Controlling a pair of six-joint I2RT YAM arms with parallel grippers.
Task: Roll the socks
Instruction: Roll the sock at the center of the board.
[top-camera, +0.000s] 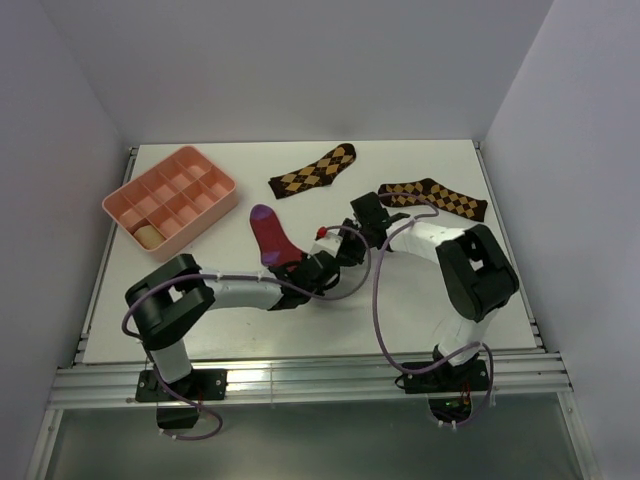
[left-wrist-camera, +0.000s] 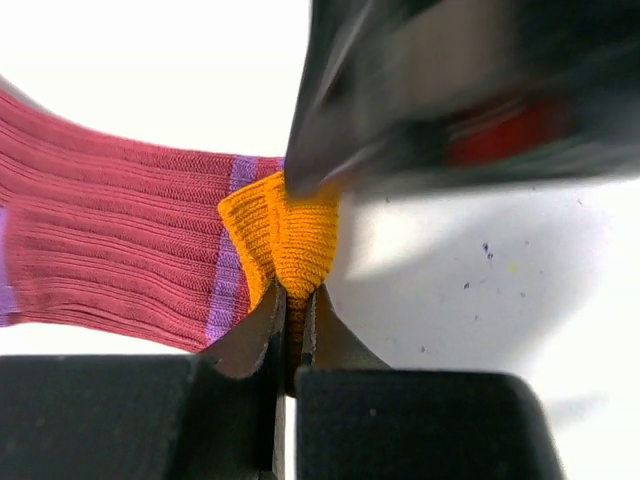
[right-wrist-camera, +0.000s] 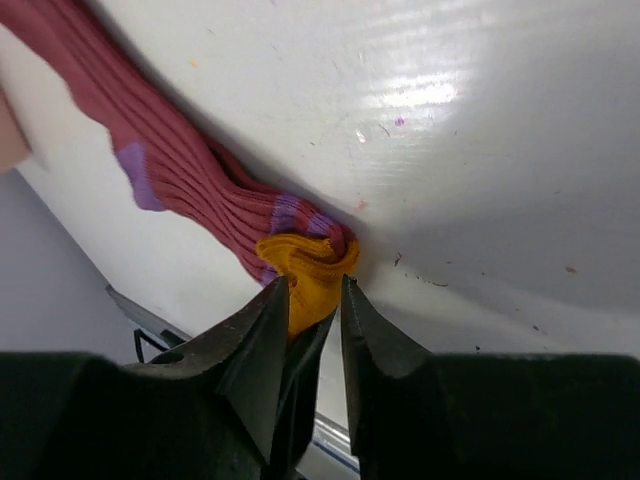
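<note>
Now, sock (top-camera: 270, 235): crimson with a purple toe, lying flat on the table (top-camera: 400, 310) just right of the tray (top-camera: 205, 226), toe end toward the far side.
Cuff (left-wrist-camera: 290, 235): orange, bunched into a raised fold at the end of the sock farthest from the tray; both grippers meet on it.
Left gripper (left-wrist-camera: 290, 305): right of the tray and nearer the arm bases; its jaws are pressed almost together, with a pinch of the cuff clamped between the tips.
Right gripper (right-wrist-camera: 308, 300): a little farther right of the tray, facing the left one; its jaws stand a narrow gap apart, and the cuff fold fills that gap.
Tray: pink, divided into compartments, at the table's left side.
Tan roll (top-camera: 148, 236): in the tray's nearest corner compartment.
Argyle socks: one (top-camera: 313, 172) right of the tray on the far side, the other (top-camera: 432, 197) farther right again; both flat and apart from the grippers.
</note>
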